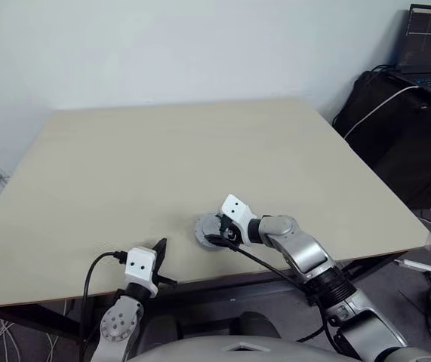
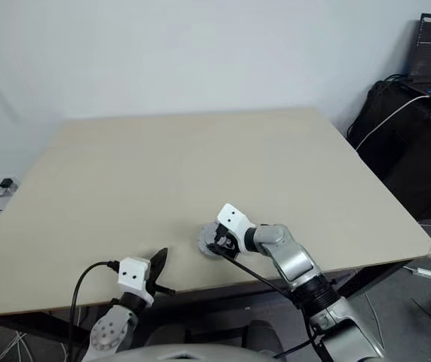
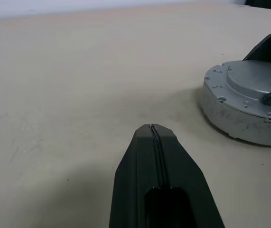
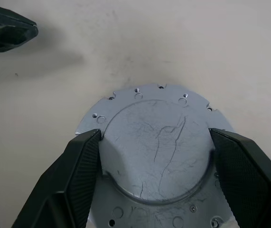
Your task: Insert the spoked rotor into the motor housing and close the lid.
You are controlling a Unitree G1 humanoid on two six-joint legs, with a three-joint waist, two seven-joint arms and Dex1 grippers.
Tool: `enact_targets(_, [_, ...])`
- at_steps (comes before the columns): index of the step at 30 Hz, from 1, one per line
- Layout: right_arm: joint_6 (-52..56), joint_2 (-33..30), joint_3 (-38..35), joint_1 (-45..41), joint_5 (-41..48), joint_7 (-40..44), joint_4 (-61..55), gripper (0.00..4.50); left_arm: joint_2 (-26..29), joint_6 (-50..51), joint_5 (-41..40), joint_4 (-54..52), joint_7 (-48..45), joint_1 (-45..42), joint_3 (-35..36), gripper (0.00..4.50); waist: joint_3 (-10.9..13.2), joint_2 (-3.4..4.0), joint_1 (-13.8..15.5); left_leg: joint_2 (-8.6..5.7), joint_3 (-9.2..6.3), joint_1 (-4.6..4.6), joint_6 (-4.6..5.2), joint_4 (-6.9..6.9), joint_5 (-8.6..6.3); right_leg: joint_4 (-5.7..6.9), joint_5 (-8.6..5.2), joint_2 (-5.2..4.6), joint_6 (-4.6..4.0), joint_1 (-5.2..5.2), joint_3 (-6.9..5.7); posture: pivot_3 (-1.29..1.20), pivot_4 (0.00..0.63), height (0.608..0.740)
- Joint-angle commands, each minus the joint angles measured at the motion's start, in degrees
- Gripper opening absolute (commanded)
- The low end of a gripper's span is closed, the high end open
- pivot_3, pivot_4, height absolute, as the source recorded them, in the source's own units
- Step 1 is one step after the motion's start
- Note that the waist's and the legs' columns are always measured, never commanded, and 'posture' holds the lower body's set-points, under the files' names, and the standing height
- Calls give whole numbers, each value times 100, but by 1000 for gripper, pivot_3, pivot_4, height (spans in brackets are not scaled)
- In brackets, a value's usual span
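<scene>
At the near edge of the desk [image 1: 162, 158], the left claw [image 1: 160, 247] pointed forward over the surface with its two black fingers pressed flat together, holding nothing. Its tip hovered low above bare desk, well short of the gray puck to its right.

A little farther in and to the right lay the motor housing [image 1: 207, 228], a squat round gray piece resting flat on the desk near the front edge. The lid [image 4: 156, 142] sat on top of it, smooth face up with the raised round hub in the middle and small holes around the rim. The right claw [image 4: 155, 164] reached down over it from the right, its fingers [image 4: 78, 161] spread wide, one on each side of the raised hub. The pads stood at the hub's edge, gripping it from both sides. In the left wrist view the housing [image 3: 247, 102] stood apart from the shut fingers.

Beyond, the desk stretched bare to the wall. Past its far right corner, a laptop [image 1: 429, 45] stood open on dark furniture.
</scene>
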Motion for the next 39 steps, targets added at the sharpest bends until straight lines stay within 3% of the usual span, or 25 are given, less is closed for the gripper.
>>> enact_targets(1, [299, -156, 105, 82, -227, -68, 204, 3277, -25, -268, -79, 84, -67, -106, 81, 0, -3, -1, 20, 0, 0, -1, 1, 0, 0, -1, 0, 0, 0, 0, 0, 0, 0, 740])
enact_targets(6, [297, -118, 122, 86, -230, -113, 203, 3277, 10, -211, 6, 104, -45, -282, 133, 0, -6, -1, 26, 0, 0, 0, -3, 0, -2, -1, 0, -1, 0, 1, -2, 0, 0, 740])
enact_targets(17, [332, 12, 118, 102, -186, -228, 203, 3277, 428, 1768, -221, -759, -556, -1598, 118, 0, -20, -4, 9, 0, 2, 1, 8, -1, 5, 3, 0, 4, 0, 4, -7, 0, 0, 740])
enact_targets(30, [350, 93, 95, 118, -183, -324, 152, 3277, 260, 4036, -1359, -25, -1857, -3238, 145, 0, -18, -17, -48, -3, -18, 6, 21, 0, 15, 1, 0, 22, -1, 46, -1, 0, 0, 740])
enact_targets(39, [342, 161, 122, 115, -189, -384, 154, 3277, 176, 4809, -1363, 311, -2062, -3636, -80, 0, 10, -47, -72, -5, -36, 62, 18, -17, 14, -12, -3, 26, -5, 69, -1, 0, 0, 740])
